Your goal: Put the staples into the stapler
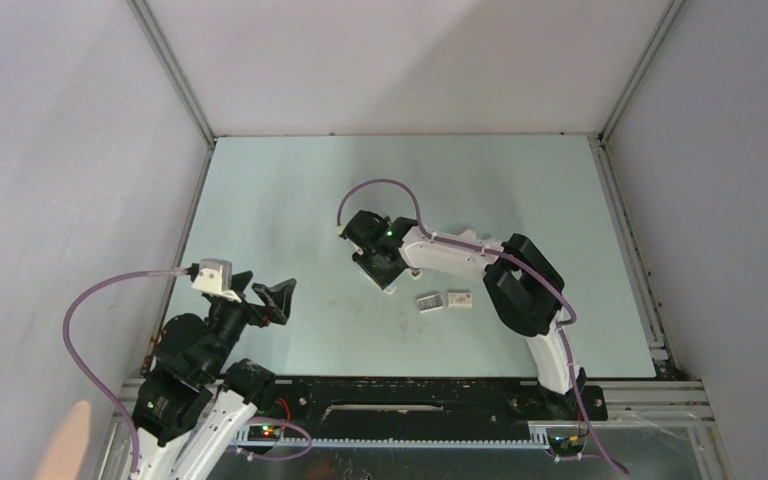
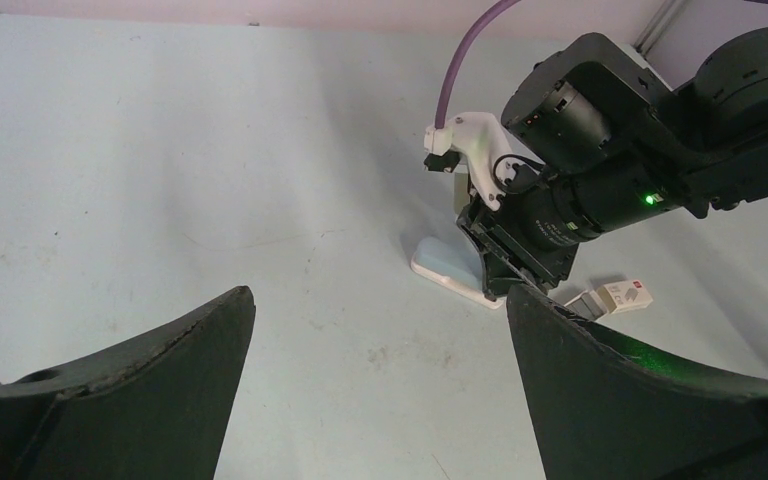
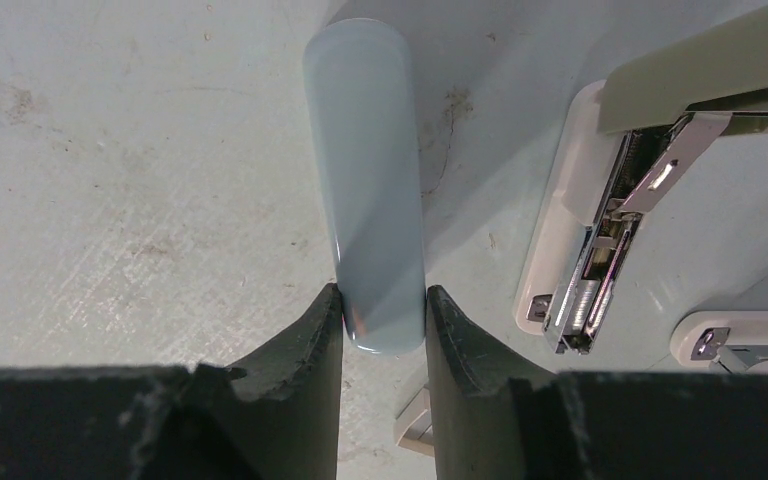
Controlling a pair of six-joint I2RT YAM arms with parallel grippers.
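Here, the pale blue rounded plastic stapler lid [image 3: 365, 150] is clamped by the right end effector [image 3: 384, 310]; the left end effector [image 2: 380, 298] is seen spread apart.

The pale table [image 1: 280, 190] is scuffed and stained in patches. Near its middle sits the stapler [image 2: 445, 268], hinged open, its base flat on the surface. Just right of it, slightly nearer the front edge, the striped grey staples [image 1: 428, 300] lie just beside a small white box [image 1: 459, 298] with a red mark.
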